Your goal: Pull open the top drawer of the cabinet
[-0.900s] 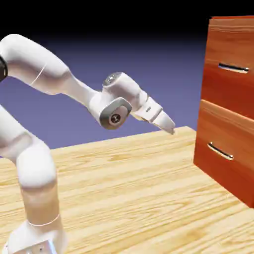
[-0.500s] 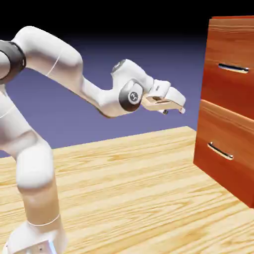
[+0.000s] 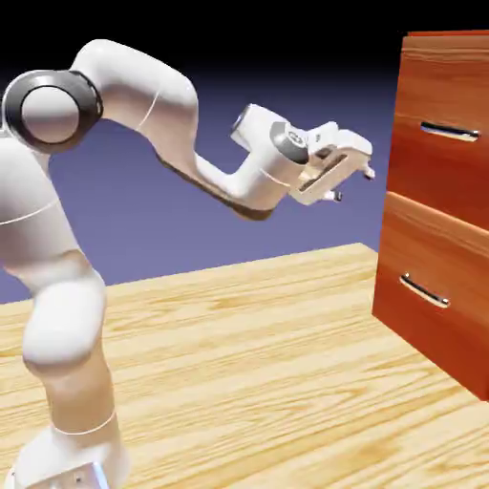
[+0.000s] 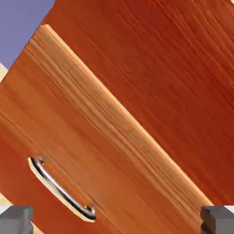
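The cabinet (image 3: 447, 50) stands at the exterior view's right, tall and reddish-brown. Its top drawer (image 3: 441, 172) is flush, with a slim silver handle (image 3: 449, 131). My gripper (image 3: 351, 184) hangs in the air to the left of the cabinet, apart from it, a little below that handle's height, its jaws open and empty. In the hand view the grey fingertips (image 4: 16, 219) sit at the bottom corners around the gripper (image 4: 117, 221). The top drawer's wood (image 4: 173, 68) fills the upper right; its handle is outside that view.
The lower drawer (image 3: 430, 320) juts out slightly beneath, with its own silver handle (image 3: 424, 290). That handle (image 4: 59, 189) and the lower drawer front (image 4: 68, 132) fill the hand view's lower left. The wooden table (image 3: 248, 363) spreads below the arm.
The hand rose from well above the table, moved right toward the cabinet and turned to face the drawer fronts. The upper arm swung forward. The jaws stayed open.
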Controlling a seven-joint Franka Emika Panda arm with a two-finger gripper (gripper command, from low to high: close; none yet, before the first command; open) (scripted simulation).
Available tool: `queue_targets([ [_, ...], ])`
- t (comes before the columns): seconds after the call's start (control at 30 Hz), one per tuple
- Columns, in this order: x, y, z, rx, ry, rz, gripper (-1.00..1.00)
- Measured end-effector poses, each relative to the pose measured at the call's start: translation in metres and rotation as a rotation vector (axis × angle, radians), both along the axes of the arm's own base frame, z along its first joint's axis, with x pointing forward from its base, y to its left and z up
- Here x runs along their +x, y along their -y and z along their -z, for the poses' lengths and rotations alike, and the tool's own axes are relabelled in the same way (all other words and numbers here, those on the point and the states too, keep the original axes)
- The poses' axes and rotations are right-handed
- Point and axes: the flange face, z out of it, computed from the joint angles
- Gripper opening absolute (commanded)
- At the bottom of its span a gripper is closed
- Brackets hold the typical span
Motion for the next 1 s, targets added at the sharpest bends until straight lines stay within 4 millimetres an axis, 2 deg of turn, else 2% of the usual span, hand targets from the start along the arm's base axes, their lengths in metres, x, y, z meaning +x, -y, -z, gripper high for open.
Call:
queue_targets([
  [0.23, 0.027, -0.008, -0.006, -0.156, 0.076, -0.089, 1.0],
  [0.5, 0.058, -0.006, -0.014, -0.317, 0.179, -0.177, 1.0],
  [0.77, 0.09, 0.012, -0.028, -0.464, 0.298, -0.241, 1.0],
  [1.0, 0.118, 0.039, -0.046, -0.585, 0.41, -0.275, 1.0],
])
